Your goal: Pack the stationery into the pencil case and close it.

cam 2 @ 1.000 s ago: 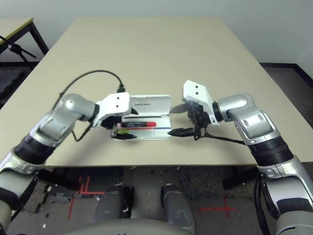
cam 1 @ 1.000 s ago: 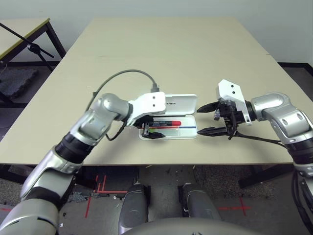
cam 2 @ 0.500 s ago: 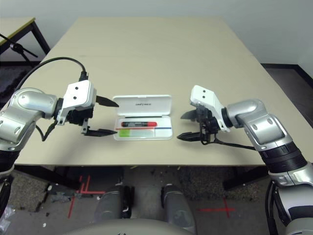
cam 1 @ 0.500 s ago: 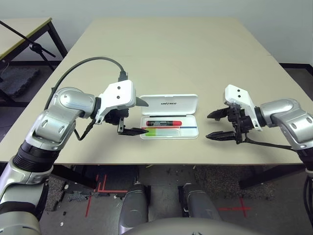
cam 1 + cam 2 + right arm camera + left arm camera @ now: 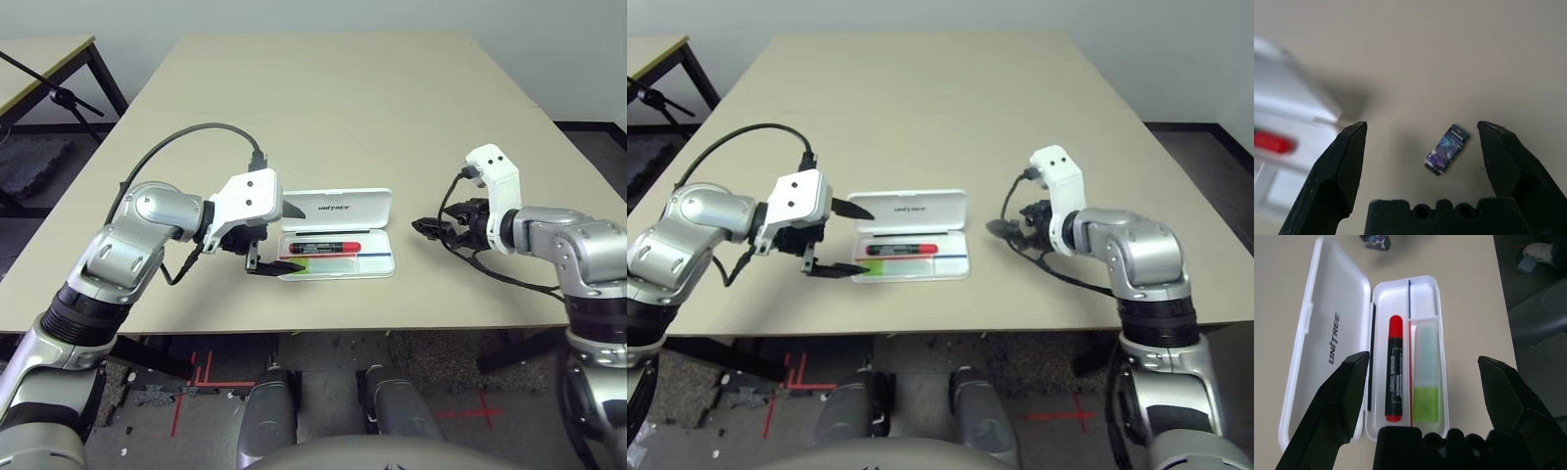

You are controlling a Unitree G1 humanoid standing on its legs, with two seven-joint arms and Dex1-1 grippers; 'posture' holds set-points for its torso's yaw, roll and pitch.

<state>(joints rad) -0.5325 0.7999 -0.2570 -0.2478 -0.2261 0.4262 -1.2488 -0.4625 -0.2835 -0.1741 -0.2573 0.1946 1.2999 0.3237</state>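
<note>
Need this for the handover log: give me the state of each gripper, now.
Left gripper: open, holding nothing, over the pencil case.
Right gripper: open, holding nothing, a small dark piece lies on the table between its fingers.

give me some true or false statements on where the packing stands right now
1. The pencil case lies open on the table. True.
2. The red marker lies on the table outside the case. False: it lies inside the case.
3. The green stick lies beside the marker in the case. True.
4. The right gripper is shut on the small dark piece. False: its fingers are open, the piece lying on the table between them.
5. The left gripper holds the marker. False: it is open and empty.
</note>
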